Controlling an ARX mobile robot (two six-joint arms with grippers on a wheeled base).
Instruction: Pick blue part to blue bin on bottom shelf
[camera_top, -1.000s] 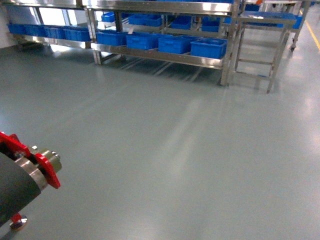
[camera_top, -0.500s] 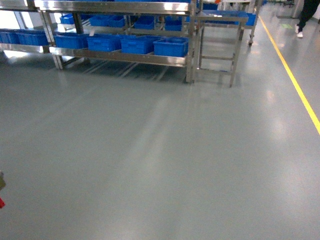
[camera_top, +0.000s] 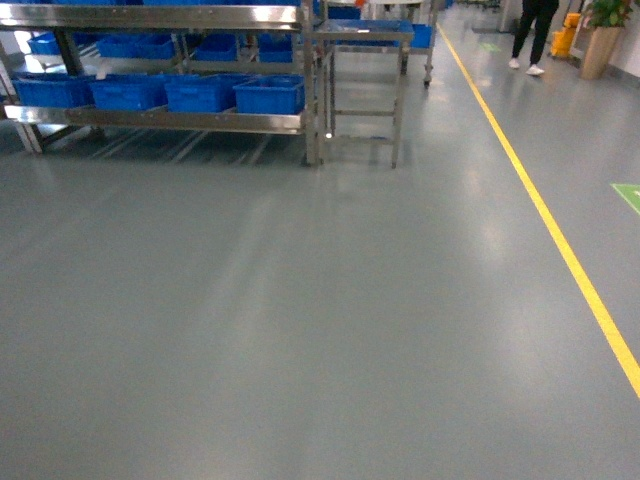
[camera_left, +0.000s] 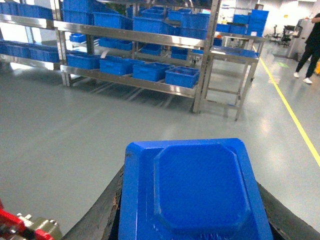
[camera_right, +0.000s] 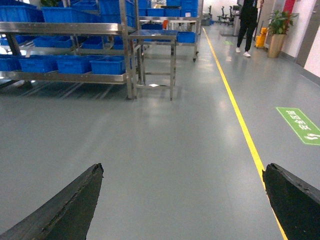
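Observation:
The blue part (camera_left: 192, 192) fills the lower left wrist view, a blocky blue piece with a raised octagonal face. My left gripper (camera_left: 190, 177) is shut on it, with a black finger showing along each side. The right gripper (camera_right: 183, 166) is open over bare grey floor with nothing between its fingers. Far off, several blue bins stand in a row (camera_top: 268, 95) on the bottom shelf (camera_top: 160, 120) of a steel rack. I cannot tell which one is the blue bin of the task. Neither gripper shows in the head view.
A small steel table (camera_top: 360, 80) stands at the rack's right end. A yellow floor line (camera_top: 560, 250) runs along the right side, beside a green floor marking (camera_top: 630, 195). A person (camera_top: 533, 30) and a potted plant (camera_top: 600, 35) are at the far right.
The head view has swung to the right, so the rack has slid to the upper left. The red and black arm part has left the lower left corner. The yellow line and the person have come into view.

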